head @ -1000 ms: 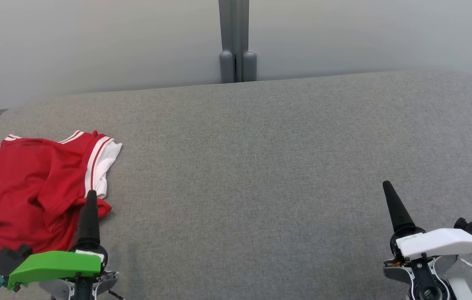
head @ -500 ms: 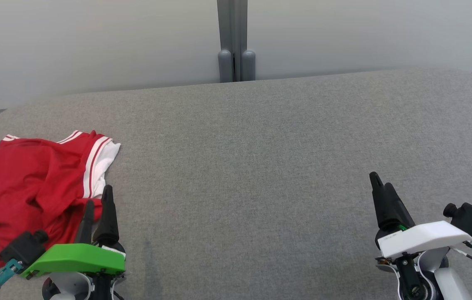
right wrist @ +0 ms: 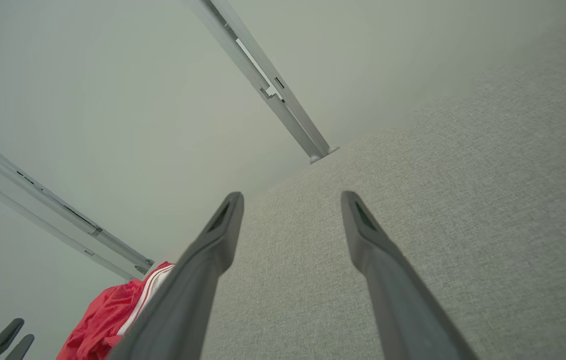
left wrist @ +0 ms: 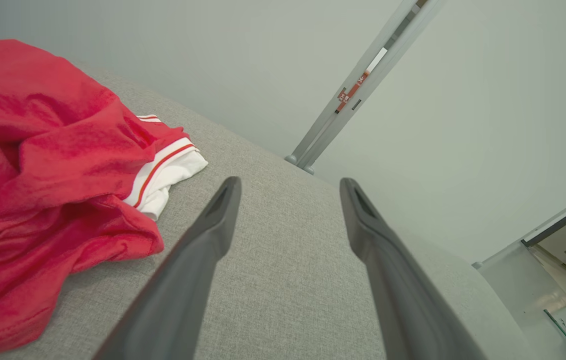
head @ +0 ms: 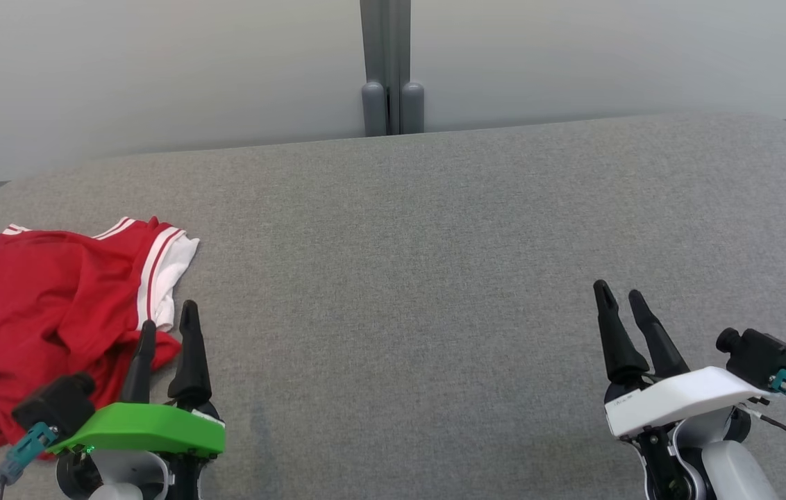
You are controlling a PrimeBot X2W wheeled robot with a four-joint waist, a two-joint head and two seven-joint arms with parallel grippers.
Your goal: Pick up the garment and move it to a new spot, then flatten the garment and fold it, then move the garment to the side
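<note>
Far left, crumpled garment (head: 46,312), white cuff (head: 172,266) rightward

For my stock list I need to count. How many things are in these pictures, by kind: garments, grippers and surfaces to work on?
Garment: 1, red with white trim
Grippers: 2, the left gripper and the right gripper, both open
Grey surface: 1
Total: 4
</note>
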